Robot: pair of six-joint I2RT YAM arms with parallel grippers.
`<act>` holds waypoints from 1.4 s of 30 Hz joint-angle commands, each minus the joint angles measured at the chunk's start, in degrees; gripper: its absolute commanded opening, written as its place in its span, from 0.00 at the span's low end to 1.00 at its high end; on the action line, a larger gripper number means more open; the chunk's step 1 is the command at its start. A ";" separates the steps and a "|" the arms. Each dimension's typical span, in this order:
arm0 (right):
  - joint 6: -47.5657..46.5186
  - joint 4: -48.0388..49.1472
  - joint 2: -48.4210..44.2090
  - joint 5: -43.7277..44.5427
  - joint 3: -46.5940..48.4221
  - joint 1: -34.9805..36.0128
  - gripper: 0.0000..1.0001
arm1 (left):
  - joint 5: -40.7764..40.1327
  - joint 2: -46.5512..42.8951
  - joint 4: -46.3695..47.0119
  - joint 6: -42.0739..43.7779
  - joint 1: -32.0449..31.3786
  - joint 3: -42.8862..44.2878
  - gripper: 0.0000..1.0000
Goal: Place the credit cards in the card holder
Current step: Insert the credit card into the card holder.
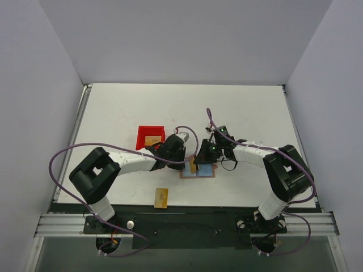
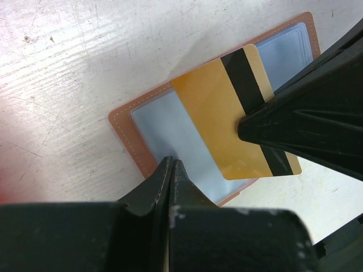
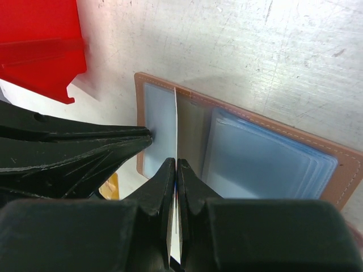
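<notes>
The card holder lies open on the table, brown-rimmed with light blue pockets inside. My right gripper is shut on a gold credit card with a dark stripe. The card stands on edge over the holder's left half. My left gripper is shut with nothing in it, its tips pressing on the holder's left pocket, beside the card. In the top view both grippers meet over the holder, left and right. A second card lies near the front edge. Another rests in the red bin.
A red plastic bin stands just left of and behind the holder, close to the left gripper. Purple cables loop over both arms. The left arm's fingers crowd the left of the right wrist view.
</notes>
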 commanded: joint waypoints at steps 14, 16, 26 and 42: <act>-1.62 -1.87 -6.52 -2.59 -4.28 -4.14 0.00 | -1.31 1.03 0.95 -0.26 0.31 -1.17 0.00; -1.09 -1.08 -6.52 -2.94 -4.99 -4.14 0.00 | -1.22 1.12 0.95 -0.26 0.31 -1.17 0.00; 0.76 2.26 -4.68 -4.00 -6.57 -4.06 0.00 | -1.13 1.03 0.78 -0.18 0.31 -1.08 0.00; 2.78 6.92 -1.51 -5.58 -7.71 -4.14 0.00 | -1.13 1.56 0.42 0.00 0.31 -0.29 0.00</act>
